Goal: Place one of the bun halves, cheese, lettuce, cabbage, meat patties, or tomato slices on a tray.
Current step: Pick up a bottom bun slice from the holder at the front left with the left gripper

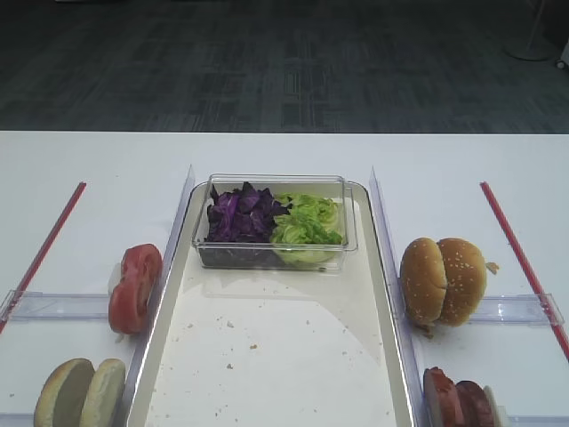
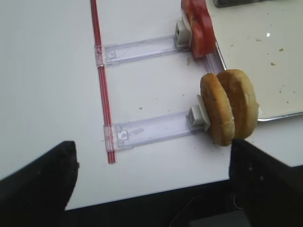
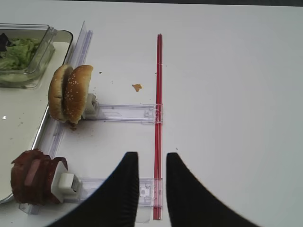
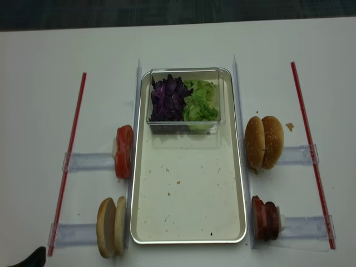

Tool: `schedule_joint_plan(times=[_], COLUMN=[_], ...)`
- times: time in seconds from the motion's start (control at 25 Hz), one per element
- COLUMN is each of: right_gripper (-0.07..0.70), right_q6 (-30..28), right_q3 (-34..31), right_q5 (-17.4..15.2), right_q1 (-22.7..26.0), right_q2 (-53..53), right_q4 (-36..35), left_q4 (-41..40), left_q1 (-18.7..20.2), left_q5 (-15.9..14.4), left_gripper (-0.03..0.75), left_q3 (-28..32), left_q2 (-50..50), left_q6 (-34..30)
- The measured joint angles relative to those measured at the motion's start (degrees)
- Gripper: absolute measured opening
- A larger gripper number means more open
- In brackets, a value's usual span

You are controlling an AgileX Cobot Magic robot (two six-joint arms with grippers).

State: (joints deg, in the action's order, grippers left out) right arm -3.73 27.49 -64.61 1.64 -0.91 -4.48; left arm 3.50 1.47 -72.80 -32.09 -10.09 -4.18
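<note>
1. Left gripper [image 2: 151, 184] hung nr table edge w/ fingers spread wide, nothing btwn; right gripper [image 3: 151, 189] had jaws a little apart, empty.
2. Bun halves [image 4: 111, 226] stood on edge in a clear holder [image 2: 151, 130] beside tray [image 4: 189, 236], prob. for easy side pickup.
3. Tomato slices [image 4: 123, 151] and meat patties [image 4: 265, 217] were racked likewise.
4. Tray floor held crumbs only; clear box [image 4: 185, 126] at far end held cabbage [image 4: 168, 98] and lettuce [image 4: 200, 101].

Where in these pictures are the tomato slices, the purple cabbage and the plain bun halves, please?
tomato slices [image 1: 135, 288]: front overhead view, on the red face of the stack.
cabbage [image 4: 169, 98]: top-down overhead view, middle of the purple heap.
bun halves [image 2: 229, 106]: left wrist view, on the tan crust.
</note>
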Motion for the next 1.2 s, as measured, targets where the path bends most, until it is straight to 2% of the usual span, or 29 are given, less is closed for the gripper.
schedule_joint_plan(times=[0.4,0.76,1.2], right_gripper=[0.193,0.193,0.193], right_q6=[0.0,0.0,0.0], right_q3=[0.0,0.0,0.0], right_q5=[0.0,0.0,0.0], right_q1=[0.0,0.0,0.0], right_q2=[0.0,0.0,0.0], right_q4=[0.0,0.0,0.0], left_q4=[1.6,4.2,2.6], left_q1=[0.0,0.0,0.0], left_q5=[0.1,0.8,2.2], left_gripper=[0.598,0.598,0.598], left_q3=[-5.8,-7.7,-7.9], left_q2=[-16.0,-31.3,-48.7], left_q6=[2.4,3.8,4.2])
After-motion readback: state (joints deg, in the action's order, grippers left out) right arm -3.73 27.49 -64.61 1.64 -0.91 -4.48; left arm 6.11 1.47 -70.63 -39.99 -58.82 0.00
